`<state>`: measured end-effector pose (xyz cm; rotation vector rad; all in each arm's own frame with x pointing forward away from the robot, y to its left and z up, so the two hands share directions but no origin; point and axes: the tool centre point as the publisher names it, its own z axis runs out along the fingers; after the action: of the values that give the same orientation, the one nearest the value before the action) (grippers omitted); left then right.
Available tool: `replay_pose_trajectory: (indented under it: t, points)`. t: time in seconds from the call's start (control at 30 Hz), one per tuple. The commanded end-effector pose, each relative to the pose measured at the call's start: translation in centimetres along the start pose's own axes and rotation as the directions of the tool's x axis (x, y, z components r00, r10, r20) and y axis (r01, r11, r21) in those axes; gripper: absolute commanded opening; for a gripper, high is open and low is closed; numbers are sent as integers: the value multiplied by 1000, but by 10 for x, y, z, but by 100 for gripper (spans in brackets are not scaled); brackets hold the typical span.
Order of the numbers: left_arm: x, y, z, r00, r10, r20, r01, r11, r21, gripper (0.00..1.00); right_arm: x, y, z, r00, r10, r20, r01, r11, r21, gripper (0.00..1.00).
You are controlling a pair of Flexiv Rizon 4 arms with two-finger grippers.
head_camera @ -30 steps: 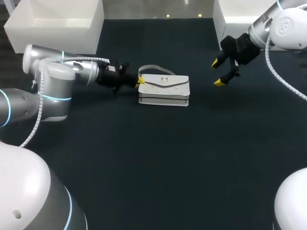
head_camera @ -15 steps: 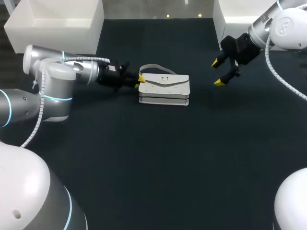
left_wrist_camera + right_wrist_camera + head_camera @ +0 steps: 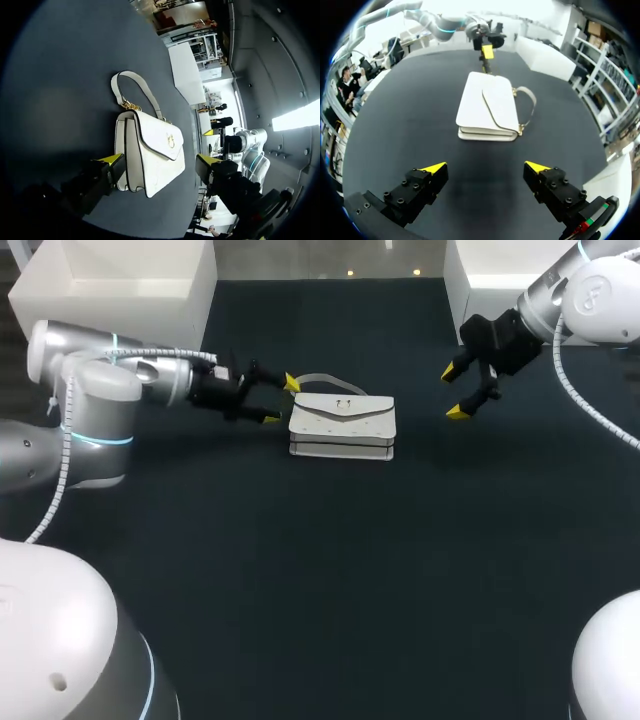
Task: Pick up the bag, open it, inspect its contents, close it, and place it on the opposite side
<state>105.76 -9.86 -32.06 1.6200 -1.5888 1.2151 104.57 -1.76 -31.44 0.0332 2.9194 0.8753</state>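
Left gripper (image 3: 280, 401): fingers spread wide, holding nothing, just beside the left end of the white handbag (image 3: 342, 425). Handbag lies flat with its flap closed and its handle (image 3: 318, 379) toward the far edge of the dark table (image 3: 320, 570), beyond centre. Right gripper (image 3: 452, 393): open, holding nothing, near the handbag's right end, bare tabletop between

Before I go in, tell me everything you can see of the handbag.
The handbag is white, leather-looking, with a pointed flap shut under a gold clasp and a short handle on gold links. It lies flat, flap up, on the dark table. The left gripper sits at one end, jaws open; nothing grips it.
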Motion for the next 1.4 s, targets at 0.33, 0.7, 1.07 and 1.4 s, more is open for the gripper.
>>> replay_pose_trajectory:
  t: [0.33,0.7,1.07,1.4]
  points:
    - [32,-5,-45,974,169,149,-164,985,-48,100,-5,22,-4,1000,-3,-8,4,991,136,100]
    - [40,-33,-63,885,406,228,-374,912,-172,100,-6,47,-9,995,-66,71,46,969,244,100]
    - [45,-54,-71,706,662,252,-590,747,-307,100,-8,66,-3,976,-137,172,64,926,373,100]
    - [46,-61,-78,511,828,229,-737,560,-378,100,-9,77,-1,936,-194,294,49,899,435,100]
